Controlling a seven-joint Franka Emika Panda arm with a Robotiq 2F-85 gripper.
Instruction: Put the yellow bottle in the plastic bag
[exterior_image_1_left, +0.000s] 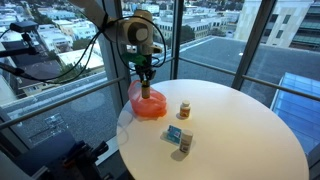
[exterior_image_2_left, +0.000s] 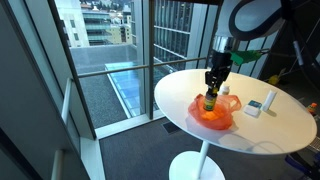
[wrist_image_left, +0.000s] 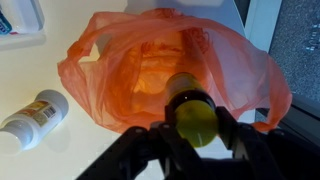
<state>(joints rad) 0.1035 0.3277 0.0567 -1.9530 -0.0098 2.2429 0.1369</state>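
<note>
My gripper (wrist_image_left: 197, 128) is shut on the yellow bottle (wrist_image_left: 195, 118), a dark-necked bottle with a yellow cap, held upright. It hangs over the open mouth of the orange plastic bag (wrist_image_left: 140, 70), which lies on the white round table. In both exterior views the bottle (exterior_image_1_left: 147, 92) (exterior_image_2_left: 210, 100) is held up at the bag's mouth with the gripper (exterior_image_1_left: 146, 75) (exterior_image_2_left: 214, 80) right above it. The bottle's lower part is visible in front of the bag.
A small white pill bottle (wrist_image_left: 35, 117) (exterior_image_1_left: 184, 109) stands beside the bag. A blue-and-white box (exterior_image_1_left: 176, 135) and another small item stand nearer the table's (exterior_image_1_left: 240, 130) middle. Floor-to-ceiling windows surround the table; the table edge is close by the bag.
</note>
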